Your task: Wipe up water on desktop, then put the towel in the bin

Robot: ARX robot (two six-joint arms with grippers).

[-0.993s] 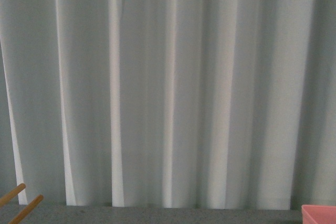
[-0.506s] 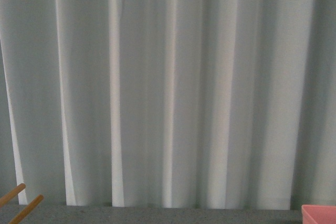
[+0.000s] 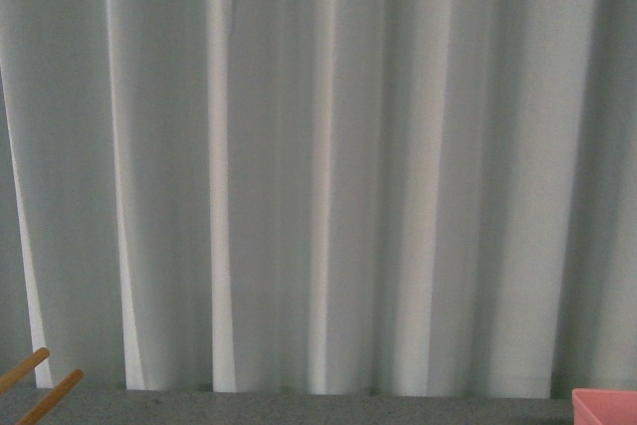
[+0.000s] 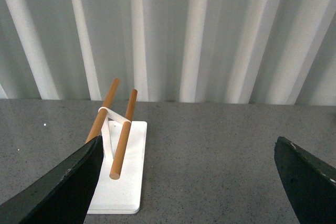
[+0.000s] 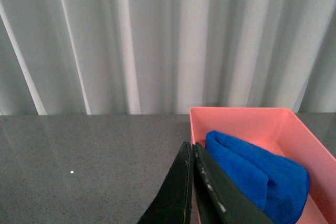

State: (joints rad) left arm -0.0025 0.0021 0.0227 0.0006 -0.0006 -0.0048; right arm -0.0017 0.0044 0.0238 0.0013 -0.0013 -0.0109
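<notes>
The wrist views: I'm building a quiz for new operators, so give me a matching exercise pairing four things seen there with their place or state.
Things:
1. towel
2. bin
3. left gripper
4. right gripper

States:
A. fingers pressed together, holding nothing
B. folded, lying inside the pink box
C. fingers spread wide apart, nothing between them
D. standing on the desktop, in front of the curtain

Pairs: 1-B, 2-D, 3-C, 4-A
</notes>
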